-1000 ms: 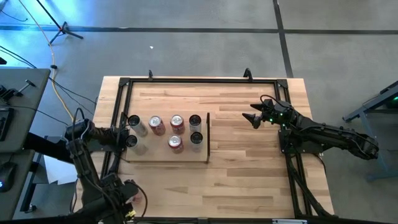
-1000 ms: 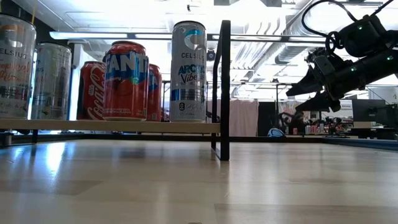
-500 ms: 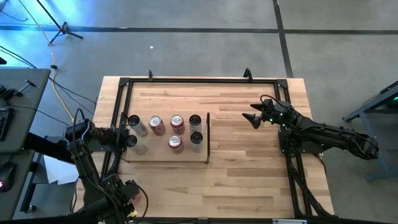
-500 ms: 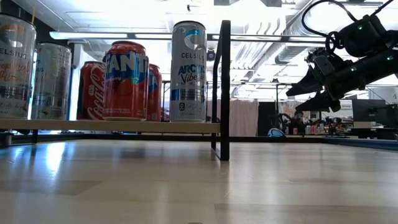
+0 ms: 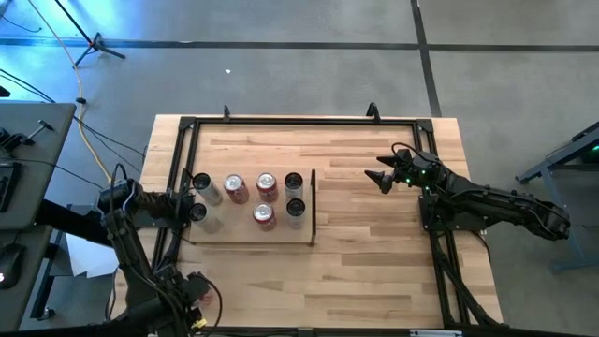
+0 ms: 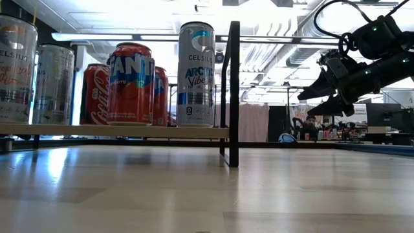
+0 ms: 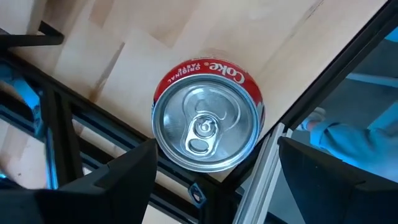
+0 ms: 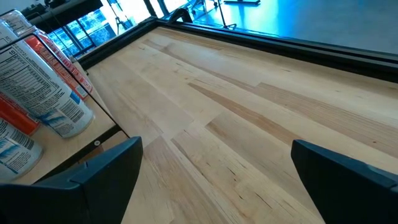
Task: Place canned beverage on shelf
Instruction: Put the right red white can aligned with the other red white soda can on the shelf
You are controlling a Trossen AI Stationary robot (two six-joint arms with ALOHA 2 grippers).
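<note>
From above, the shelf [image 5: 248,234] carries the cans on the tabletop's [image 5: 365,271] left, well apart from the right hand [image 5: 383,175], which is released. At tabletop level, cans stand upright. Under the left hand [image 7: 211,180] (partly open) stands a Coke can [image 7: 207,124].

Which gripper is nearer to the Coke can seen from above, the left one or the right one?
Left. The left gripper hangs open right above the Coke can. The right gripper is open too, far off over the bare table past the shelf.
</note>
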